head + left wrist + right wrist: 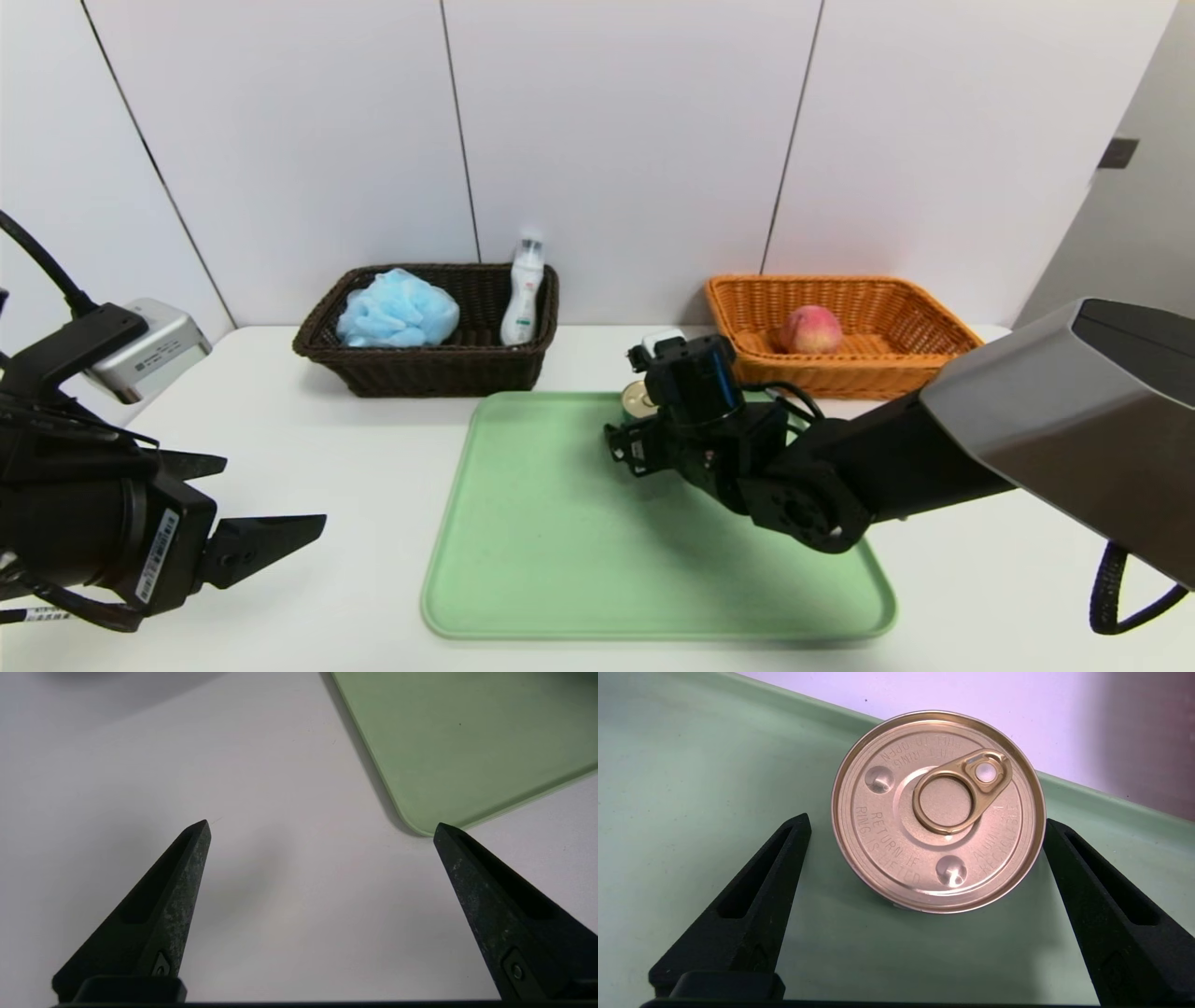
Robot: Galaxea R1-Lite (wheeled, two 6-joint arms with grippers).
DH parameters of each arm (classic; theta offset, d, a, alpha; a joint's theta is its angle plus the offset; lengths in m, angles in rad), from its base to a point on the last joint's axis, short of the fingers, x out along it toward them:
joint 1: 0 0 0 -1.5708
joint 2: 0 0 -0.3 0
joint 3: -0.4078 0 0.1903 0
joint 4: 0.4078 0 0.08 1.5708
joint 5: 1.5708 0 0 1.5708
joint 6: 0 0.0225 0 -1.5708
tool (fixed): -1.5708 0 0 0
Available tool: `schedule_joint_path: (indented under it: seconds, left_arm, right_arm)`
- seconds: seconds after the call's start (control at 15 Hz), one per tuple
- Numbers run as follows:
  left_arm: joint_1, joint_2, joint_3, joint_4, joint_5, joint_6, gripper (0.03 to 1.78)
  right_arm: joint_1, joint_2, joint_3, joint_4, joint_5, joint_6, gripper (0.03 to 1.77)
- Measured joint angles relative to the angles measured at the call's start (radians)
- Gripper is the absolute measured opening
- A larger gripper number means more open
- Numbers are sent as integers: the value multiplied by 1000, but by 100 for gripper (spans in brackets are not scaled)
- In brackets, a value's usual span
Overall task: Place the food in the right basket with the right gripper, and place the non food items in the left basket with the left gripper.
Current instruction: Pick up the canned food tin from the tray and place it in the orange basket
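Reaching across the green tray from the robot's right, the right gripper is down low at the far edge of the tray beside the short tin can, while the peach is resting in the orange-tan basket and the bath puff and white bottle are lying in the dark brown one. The left gripper is waiting idle over the white table. In the left wrist view, its claw is standing wide apart with nothing between the fingers. In the right wrist view, the other claw is also spreading wide, flanking the upright can without clamping it, one tip beside the rim and a gap showing opposite. The can is probably going to handle as stiff, fairly heavy for its size and slick-walled, so the best hold is likely low across its full width, clear of the pull tab.
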Motion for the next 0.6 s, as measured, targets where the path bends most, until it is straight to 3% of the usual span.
schedule_joint_path:
  seconds: [0.2, 0.4, 0.6]
  left_arm:
    - [-1, 0, -1, 0, 0, 1, 169]
    - [-1, 0, -2, 0, 0, 1, 169]
    - [-1, 0, -3, 0, 0, 1, 169]
  right_arm:
    - [-1, 2, -1, 0, 1, -2, 162]
    - [-2, 3, -1, 1, 1, -3, 116]
    - [-2, -3, 7, 1, 5, -3, 99]
